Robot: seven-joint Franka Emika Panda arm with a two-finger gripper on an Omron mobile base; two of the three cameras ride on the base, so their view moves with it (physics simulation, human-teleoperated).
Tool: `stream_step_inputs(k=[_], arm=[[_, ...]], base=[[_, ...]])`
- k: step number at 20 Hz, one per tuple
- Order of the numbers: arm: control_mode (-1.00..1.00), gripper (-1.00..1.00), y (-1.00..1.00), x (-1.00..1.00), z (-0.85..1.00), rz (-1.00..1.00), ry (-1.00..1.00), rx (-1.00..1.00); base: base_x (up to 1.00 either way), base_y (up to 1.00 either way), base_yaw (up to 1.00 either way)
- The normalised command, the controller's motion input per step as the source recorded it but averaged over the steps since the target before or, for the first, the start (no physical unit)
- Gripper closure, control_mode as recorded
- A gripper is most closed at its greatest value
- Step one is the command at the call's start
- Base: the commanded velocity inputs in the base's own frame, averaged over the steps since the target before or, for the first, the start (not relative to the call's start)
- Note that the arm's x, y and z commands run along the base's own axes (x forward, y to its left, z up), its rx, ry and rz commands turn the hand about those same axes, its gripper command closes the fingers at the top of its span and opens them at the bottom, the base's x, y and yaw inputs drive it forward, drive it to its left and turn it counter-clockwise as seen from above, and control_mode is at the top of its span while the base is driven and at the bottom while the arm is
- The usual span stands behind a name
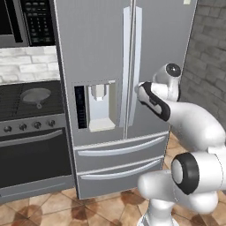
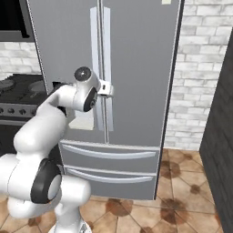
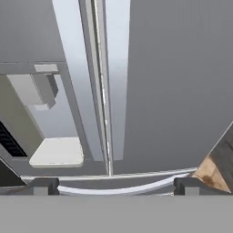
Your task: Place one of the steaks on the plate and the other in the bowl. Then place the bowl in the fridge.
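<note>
The fridge (image 1: 97,44) (image 2: 136,68) (image 3: 173,91) stands straight ahead with both upper doors and both lower drawers closed. Its two vertical handles (image 1: 132,66) (image 2: 98,54) (image 3: 116,91) meet at the centre seam, and the water dispenser (image 1: 99,106) (image 3: 45,127) sits in the left door. My gripper (image 1: 137,89) (image 2: 108,88) (image 3: 117,185) is open, close in front of the handles at mid height, with nothing between its fingers (image 3: 45,184). The steaks, the plate and the bowl are out of view.
Left of the fridge is a stove with an oven (image 1: 31,145); a grey long-handled pan (image 1: 36,96) rests on its burners, and a microwave (image 1: 26,22) hangs above. A brick wall (image 2: 200,91) flanks the fridge on the right. The floor is tiled (image 2: 182,182).
</note>
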Motion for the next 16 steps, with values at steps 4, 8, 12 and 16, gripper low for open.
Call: stream_step_inputs(k=[4, 8, 12, 16], arm=[[-1.00, -1.00, 0.00, 0.68, -0.02, 0.00, -0.03, 0.00], [-1.00, -1.00, 0.00, 0.74, 0.00, 0.00, 0.00, 0.00], [-1.00, -1.00, 0.00, 0.59, 0.00, 0.00, 0.00, 0.00], [-1.00, -1.00, 0.00, 0.42, 0.00, 0.00, 0.00, 0.00]], base=[[0.00, 0.00, 0.00], [0.00, 0.00, 0.00], [0.00, 0.00, 0.00], [0.00, 0.00, 0.00]])
